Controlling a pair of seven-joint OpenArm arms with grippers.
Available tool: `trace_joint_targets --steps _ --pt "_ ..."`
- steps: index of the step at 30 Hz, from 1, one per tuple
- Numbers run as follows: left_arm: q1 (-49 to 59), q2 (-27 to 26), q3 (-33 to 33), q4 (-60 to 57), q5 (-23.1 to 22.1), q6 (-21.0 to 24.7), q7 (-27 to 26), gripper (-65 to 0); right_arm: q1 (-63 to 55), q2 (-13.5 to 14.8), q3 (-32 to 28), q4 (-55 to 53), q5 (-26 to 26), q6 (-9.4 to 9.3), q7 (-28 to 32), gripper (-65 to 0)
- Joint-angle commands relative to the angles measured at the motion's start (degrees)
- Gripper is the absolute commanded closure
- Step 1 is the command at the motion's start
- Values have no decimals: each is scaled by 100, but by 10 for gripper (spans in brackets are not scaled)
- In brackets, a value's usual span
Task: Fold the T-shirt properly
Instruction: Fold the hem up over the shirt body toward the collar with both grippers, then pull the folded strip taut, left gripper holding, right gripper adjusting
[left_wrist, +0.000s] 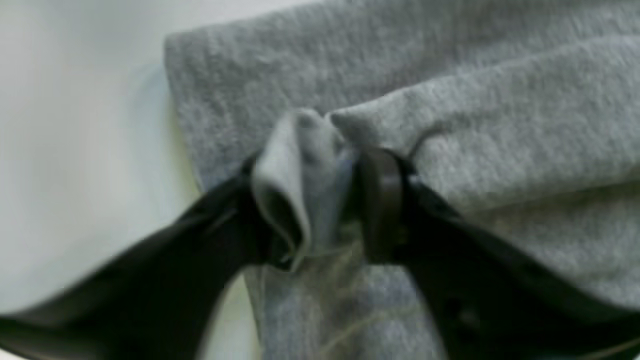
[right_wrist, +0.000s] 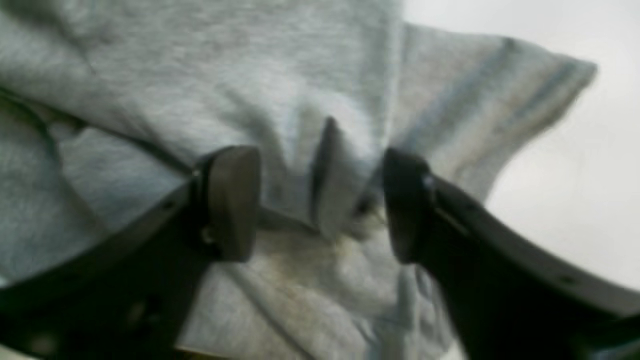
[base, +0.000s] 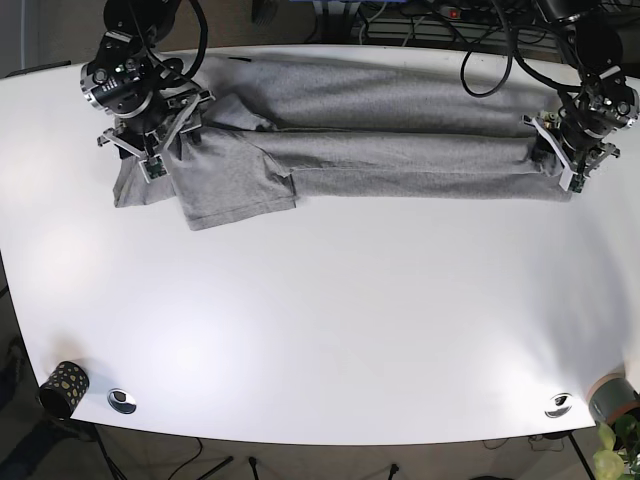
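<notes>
Left fingers (left_wrist: 270, 220) letting go of T-shirt (base: 400, 150) edge, right fingers (right_wrist: 235, 200) apart

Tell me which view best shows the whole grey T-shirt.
The base view: the grey cotton T-shirt lies stretched across the white table, sleeve folded. Each wrist view shows only bunched fabric between its hand's fingers.
</notes>
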Motion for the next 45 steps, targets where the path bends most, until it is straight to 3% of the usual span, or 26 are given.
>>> trace_joint_targets --steps 1,3,11,19,34,45 --pt "-38 -92 -58 106 -52 12 -84 -369 26 -29 127 133 24 -10 77 -445" --pt "-56 -92 -49 142 -70 12 -84 -399 62 -64 188 141 24 -10 77 -452" --pt "-170 -92 -67 493 -87 12 -84 -392 448 -20 206 133 534 -10 77 -452" --pt "-100 -57 -67 880 -87 12 -84 -392 1196 155 171 -149 534 -10 59 -452" --pt "-12 198 39 528 -34 12 -84 -390 2655 876 144 -2821 534 -10 59 -452" --pt "41 216 30 300 -34 12 -84 -390 2813 885 -225 -3586 587 -10 86 -452"
